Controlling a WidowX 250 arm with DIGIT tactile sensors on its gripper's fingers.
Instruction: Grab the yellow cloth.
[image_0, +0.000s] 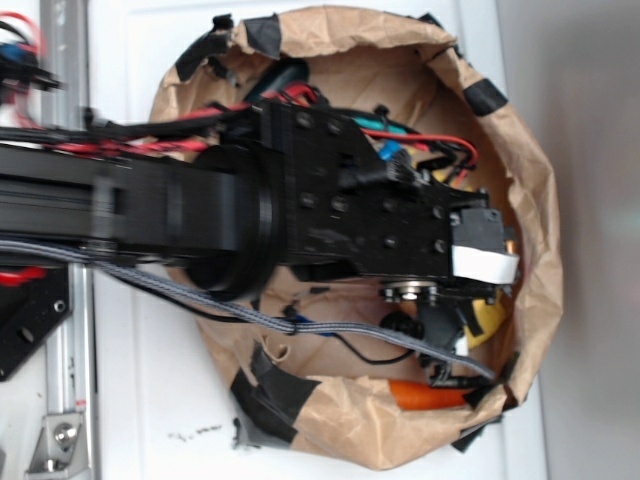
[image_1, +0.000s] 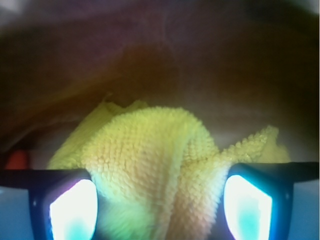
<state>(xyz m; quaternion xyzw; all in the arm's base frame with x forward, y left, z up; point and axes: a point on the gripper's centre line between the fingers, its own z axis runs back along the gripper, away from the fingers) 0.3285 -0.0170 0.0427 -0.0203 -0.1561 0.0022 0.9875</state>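
Note:
The yellow cloth is a fuzzy terry towel bunched into two upright folds with a crease between them. In the wrist view it fills the whole gap between my gripper fingers but lies loosely between both glowing pads. The jaws are wide open around the bunch. In the exterior view only a yellow corner of the cloth shows beside the black wrist, which reaches down inside the paper-lined basin. The fingertips themselves are hidden there.
A crumpled brown paper wall held by black tape patches rings the basin closely on all sides. A small orange thing lies at the near rim and also shows as the orange thing left of the cloth. Red and grey cables trail along the arm.

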